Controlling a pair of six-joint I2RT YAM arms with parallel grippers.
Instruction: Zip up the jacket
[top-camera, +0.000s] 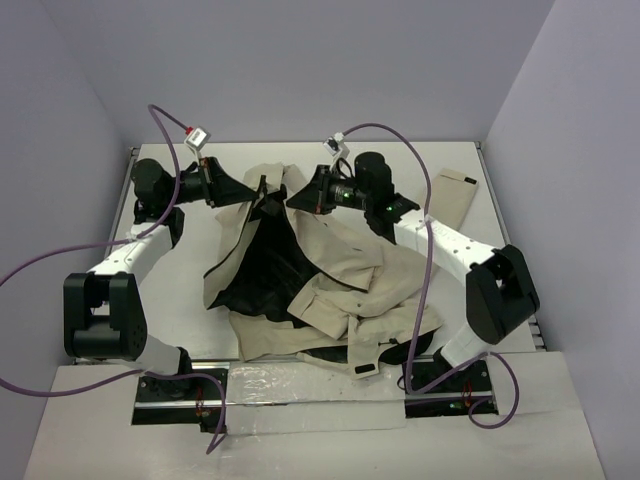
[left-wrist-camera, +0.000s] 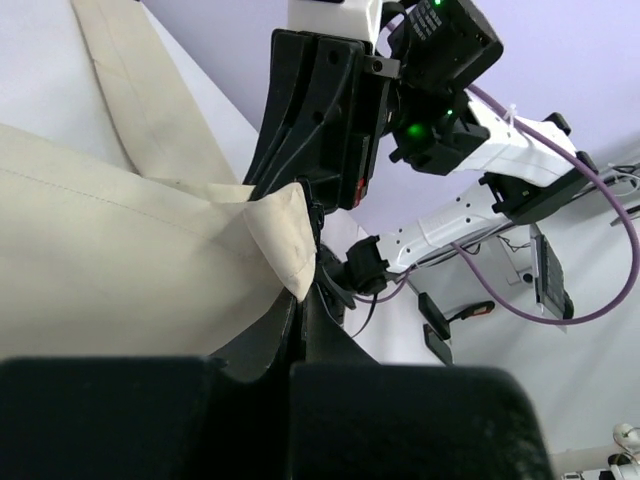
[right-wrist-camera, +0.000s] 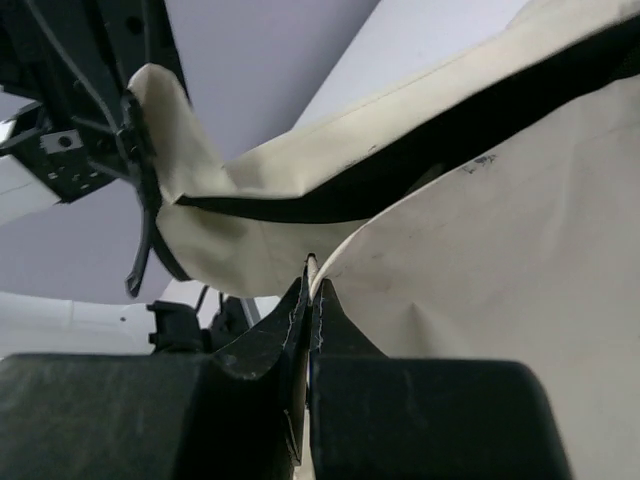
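Beige jacket (top-camera: 330, 285), open and rumpled, at mid bench (top-camera: 175, 290), black lining (top-camera: 262, 270) showing on its left half. One sleeve (top-camera: 452, 195) flung out to the far right. Around it only the two arms and their purple cables (top-camera: 425, 290), one trailing over its right side. Runs lengthwise from the near edge toward the far wall, far end lifted off the bench. At that raised end, left claw (top-camera: 258, 190) pinched on one front edge, right claw (top-camera: 292, 200) clamped on the other, just beside it, tips facing each other.
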